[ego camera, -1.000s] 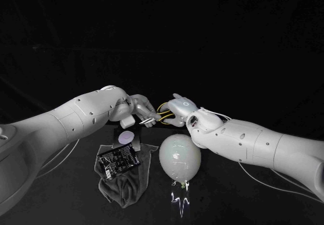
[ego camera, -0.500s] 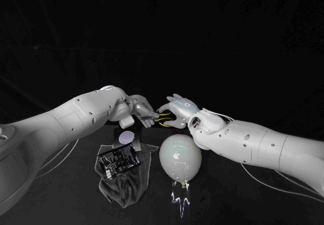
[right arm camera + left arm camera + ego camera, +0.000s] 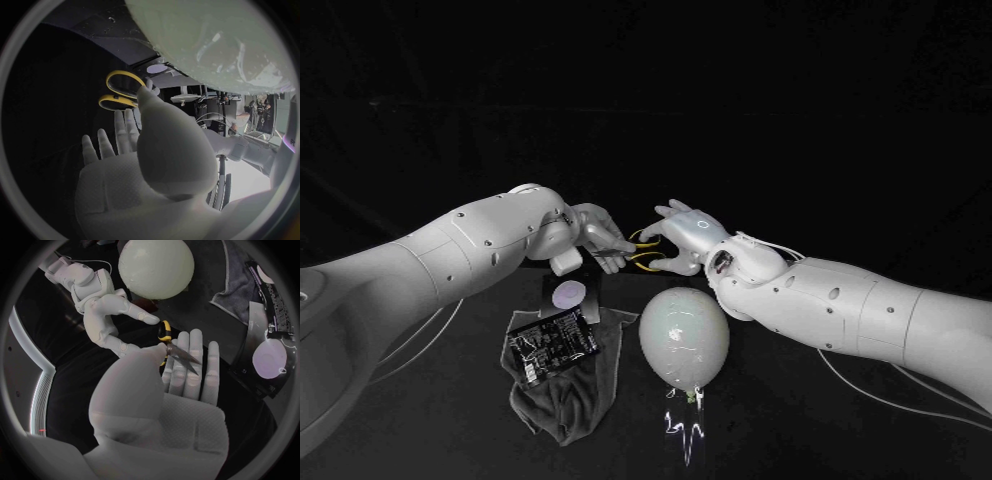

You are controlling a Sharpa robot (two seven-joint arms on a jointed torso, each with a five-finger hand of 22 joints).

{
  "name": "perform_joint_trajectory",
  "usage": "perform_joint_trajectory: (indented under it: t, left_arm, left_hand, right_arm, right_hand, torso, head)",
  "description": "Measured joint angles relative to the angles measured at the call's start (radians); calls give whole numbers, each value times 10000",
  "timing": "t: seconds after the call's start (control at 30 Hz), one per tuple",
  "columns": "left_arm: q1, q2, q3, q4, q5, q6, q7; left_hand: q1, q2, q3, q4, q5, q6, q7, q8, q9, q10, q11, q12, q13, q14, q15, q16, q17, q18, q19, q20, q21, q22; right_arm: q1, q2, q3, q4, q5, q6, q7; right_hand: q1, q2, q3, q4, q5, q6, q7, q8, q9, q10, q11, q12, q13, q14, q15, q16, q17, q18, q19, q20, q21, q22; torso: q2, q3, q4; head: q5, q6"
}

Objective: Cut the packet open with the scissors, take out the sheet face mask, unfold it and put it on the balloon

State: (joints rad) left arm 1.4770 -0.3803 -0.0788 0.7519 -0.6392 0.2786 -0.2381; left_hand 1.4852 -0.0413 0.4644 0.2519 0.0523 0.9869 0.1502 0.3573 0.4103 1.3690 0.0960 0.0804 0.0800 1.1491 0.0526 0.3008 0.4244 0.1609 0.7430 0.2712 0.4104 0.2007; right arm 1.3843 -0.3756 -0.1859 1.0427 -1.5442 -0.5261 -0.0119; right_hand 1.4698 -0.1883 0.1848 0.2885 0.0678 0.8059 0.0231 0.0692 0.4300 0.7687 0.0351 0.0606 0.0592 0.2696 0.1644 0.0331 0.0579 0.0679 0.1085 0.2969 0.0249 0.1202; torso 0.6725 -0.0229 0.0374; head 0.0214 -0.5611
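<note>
Pinching scissors point(image 3: 181, 352) blades — left hand point(image 3: 600, 235); right hand point(image 3: 687, 232) (spread wide) at yellow handles point(image 3: 119, 90).

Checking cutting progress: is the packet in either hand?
No, the packet lies on the grey cloth beside the balloon; the left hand holds the scissors.

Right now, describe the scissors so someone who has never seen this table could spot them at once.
Start from the big pale balloon in the middle of the black table; just beyond it the two silver hands meet. The scissors sit between the left hand, which pinches the blades, and the right hand. Their yellow handle loops mark them out from the silver hands.
</note>
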Motion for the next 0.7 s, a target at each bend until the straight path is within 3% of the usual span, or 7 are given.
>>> perform_joint_trajectory:
  t: [0.17,0.27,0.3,0.37,0.43,0.53,0.7]
  left_arm:
    - [0,-148,0,127,9,-22,0]
    - [-1,-293,0,249,23,-68,19]
    - [-1,-368,-1,325,37,-108,39]
    - [-2,-454,-2,416,57,-161,71]
    - [-4,-613,-5,600,110,-292,166]
    - [-5,-838,-6,893,213,-571,382]
    - [-5,-1149,-12,1296,432,-1162,863]
  left_hand:
    - [-26,-25,0,0,-3,-14,14,24,1,1,-1,0,0,14,15,0,21,-1,-16,-15,0,20]
    - [-27,-25,0,0,-4,-17,16,45,1,1,-1,0,0,16,16,0,21,-2,-16,-15,0,20]
    - [-28,-26,0,0,-4,-18,16,45,1,2,-1,0,0,16,16,0,21,-2,-16,-15,0,20]
    - [-54,-53,0,0,-6,-18,16,45,1,2,-1,0,0,16,17,0,21,-3,-16,-15,0,19]
    - [-67,-65,0,0,-6,-18,16,45,1,2,-1,0,0,17,17,0,21,-2,-16,-15,0,19]
    - [-81,-79,0,-1,-7,-18,16,45,2,3,-2,0,-1,18,18,0,24,-4,-16,-15,0,35]
    - [-148,-64,11,-12,-8,-18,16,45,4,4,-3,0,-1,19,19,0,53,-4,-15,-15,108,80]
  right_arm:
    - [20,-306,74,199,636,-646,491]
    - [66,-550,147,313,1444,-1065,973]
    - [92,-671,180,360,1910,-1200,1201]
    - [119,-798,207,393,2441,-1302,1427]
    - [160,-1029,235,421,3477,-1368,1780]
    - [194,-1304,255,419,5026,-1295,2108]
    - [206,-1507,264,374,7091,-657,2252]
  right_hand:
    - [190,109,93,-55,195,230,305,117,-57,738,444,0,47,880,327,243,163,-1,0,0,0,30]
    - [379,298,421,-190,390,313,428,117,-140,1390,988,161,67,2863,554,798,535,15,280,-15,49,186]
    - [431,350,590,-253,484,384,597,117,-172,1686,1285,184,68,4046,585,1148,746,238,484,-5,127,311]
    - [433,360,815,-333,545,466,869,117,-223,2076,1659,184,66,5408,326,1636,974,697,1423,-36,454,915]
    - [364,429,973,-360,547,525,1091,117,-276,2362,1646,184,58,6120,151,1880,1070,959,2495,-25,812,1449]
    - [56,361,1067,-293,598,715,1732,157,-330,2957,1384,184,59,6947,-109,2112,1155,1099,4057,-57,1256,2004]
    - [-440,276,979,-122,598,998,2076,278,-337,3408,1400,184,59,7330,-146,2169,1188,1101,4496,-89,1262,1970]
  torso:
    - [1,-1,5]
    - [0,-6,4]
    - [0,-7,5]
    - [-2,-7,4]
    - [-9,-7,4]
    - [-15,-6,0]
    - [-14,0,-6]
  head:
    - [21,12]
    - [35,26]
    - [42,33]
    - [48,40]
    - [57,49]
    - [73,78]
    - [81,124]
